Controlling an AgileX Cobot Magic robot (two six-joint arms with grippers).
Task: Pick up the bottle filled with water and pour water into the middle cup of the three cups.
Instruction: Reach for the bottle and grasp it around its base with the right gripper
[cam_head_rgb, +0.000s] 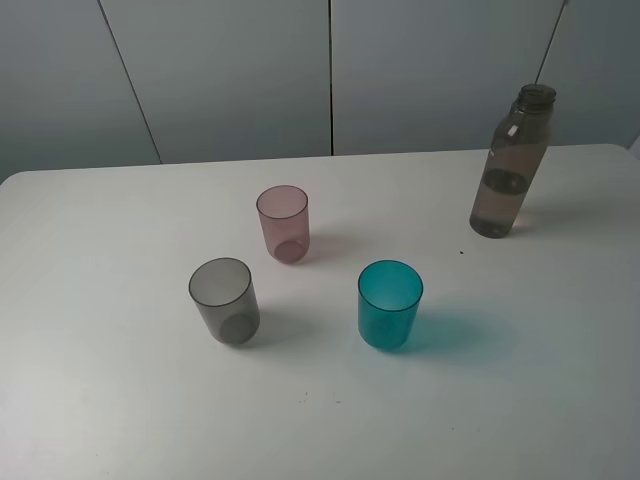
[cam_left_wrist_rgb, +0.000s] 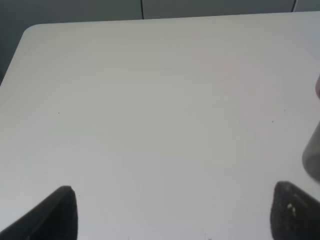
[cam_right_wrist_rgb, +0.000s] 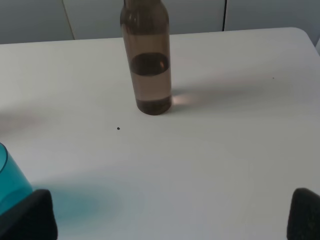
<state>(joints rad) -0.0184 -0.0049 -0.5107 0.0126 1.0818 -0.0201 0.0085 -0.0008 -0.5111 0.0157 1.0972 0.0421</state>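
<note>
1. Cups: 3 were counted in the high view, all translucent tumblers, 1 per colour: 1 pink cup, 1 grey cup, 1 teal cup.
2. Bottles: 1 only, the bottle, smoky brown-grey, w/o cap.
3. Tables: 1 white table bore all 4 vessels.
4. Dark marks on the tabletop: 1 speck was seen, nr the bottle.
5. Grippers: 2 showed, 1 per wrist view: left gripper, right gripper.
6. Gripper tips: 2 dark fingertips showed per gripper, 4 in total.

Nothing legible anywhere; the bottle bears no readable label
</note>
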